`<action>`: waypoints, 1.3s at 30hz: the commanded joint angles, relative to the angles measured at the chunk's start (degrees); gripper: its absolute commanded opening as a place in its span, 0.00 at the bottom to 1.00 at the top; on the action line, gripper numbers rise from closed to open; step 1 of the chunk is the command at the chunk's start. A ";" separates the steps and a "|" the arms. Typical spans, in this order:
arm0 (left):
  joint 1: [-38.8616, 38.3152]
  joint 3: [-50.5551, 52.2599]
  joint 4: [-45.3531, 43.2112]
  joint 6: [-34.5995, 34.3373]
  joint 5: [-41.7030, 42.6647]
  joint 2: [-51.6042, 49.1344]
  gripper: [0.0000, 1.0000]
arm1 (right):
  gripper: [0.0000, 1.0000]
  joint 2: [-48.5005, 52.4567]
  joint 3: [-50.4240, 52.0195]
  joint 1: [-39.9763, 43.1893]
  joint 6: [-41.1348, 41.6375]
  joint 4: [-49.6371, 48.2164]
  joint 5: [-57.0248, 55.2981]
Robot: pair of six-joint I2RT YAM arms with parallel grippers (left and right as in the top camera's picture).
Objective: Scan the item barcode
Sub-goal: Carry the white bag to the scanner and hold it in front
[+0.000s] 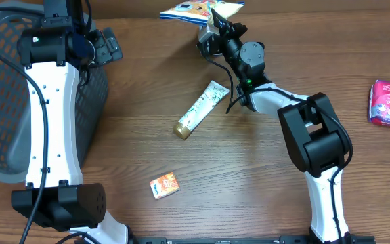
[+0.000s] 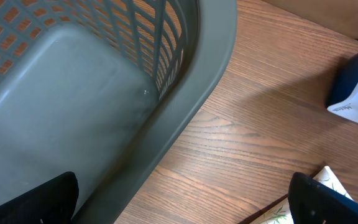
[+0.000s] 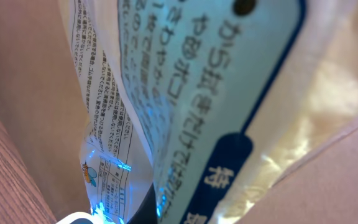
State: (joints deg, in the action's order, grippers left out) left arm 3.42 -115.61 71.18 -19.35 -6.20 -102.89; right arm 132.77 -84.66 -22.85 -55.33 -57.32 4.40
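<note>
Wood-grain table (image 1: 249, 190) from overhead: the right gripper (image 1: 214, 20), closed, pinches a packet of cleaning wipes at the far edge. Left wrist: the left gripper (image 2: 182, 200) gapes wide, empty, at the grey basket (image 2: 185, 93) rim. Right wrist: the packet's print fills the frame.

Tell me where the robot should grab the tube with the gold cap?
Probably around the middle of the tube, coming straight down from above and squeezing across its narrow width: it lies flat and slanted on the table.
</note>
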 commanded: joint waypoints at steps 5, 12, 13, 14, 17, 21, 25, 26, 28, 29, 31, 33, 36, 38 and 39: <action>-0.07 0.07 0.20 0.04 0.26 -0.66 1.00 | 0.04 0.02 -2.49 2.03 -0.66 -0.68 3.26; -0.07 0.07 0.17 0.04 0.24 -0.66 1.00 | 0.04 0.04 -2.49 2.14 -0.61 0.96 3.41; -0.07 0.07 0.20 0.04 0.26 -0.66 1.00 | 0.04 0.02 -2.49 2.16 -0.61 1.14 3.41; -0.07 0.07 0.17 0.04 0.26 -0.66 1.00 | 0.04 0.04 -2.49 2.16 -0.61 1.16 3.43; -0.07 0.07 0.17 0.04 0.24 -0.66 1.00 | 0.04 0.02 -2.49 2.14 -0.61 1.09 3.41; -0.07 0.07 0.20 0.04 0.24 -0.66 1.00 | 0.04 0.02 -2.99 2.36 -0.68 1.07 2.93; -0.07 0.07 0.20 0.04 0.24 -0.66 1.00 | 0.04 -0.90 -3.72 2.34 -0.28 1.09 1.77; -0.07 0.07 0.20 0.04 0.26 -0.66 1.00 | 0.04 -1.46 -3.72 2.16 0.70 1.33 0.94; -0.07 0.07 0.17 0.04 0.26 -0.66 1.00 | 0.04 -2.80 -3.72 1.90 2.23 3.13 -1.31; -0.07 0.07 0.20 0.07 0.24 -0.66 1.00 | 0.04 -3.63 -3.72 1.90 2.21 4.68 -2.27; -0.07 0.07 0.20 0.04 0.26 -0.66 1.00 | 0.04 -5.18 -3.72 1.92 2.45 7.74 -4.28; -0.07 0.07 0.20 0.04 0.24 -0.66 1.00 | 0.04 -7.39 -3.72 1.92 3.50 12.87 -6.80; -0.07 0.07 0.20 0.04 0.24 -0.66 1.00 | 0.04 -11.19 -3.72 1.68 6.62 19.82 -11.13; -0.07 0.07 0.17 0.04 0.24 -0.66 1.00 | 0.04 -13.86 -3.72 1.16 7.85 22.34 -14.78; -0.07 0.07 0.20 0.04 0.24 -0.66 1.00 | 0.04 -15.32 -3.72 0.83 8.41 23.63 -16.94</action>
State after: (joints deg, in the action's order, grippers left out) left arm 3.42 -115.61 71.18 -19.35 -6.20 -102.89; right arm 126.23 -86.39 -21.02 -50.70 -34.39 -4.19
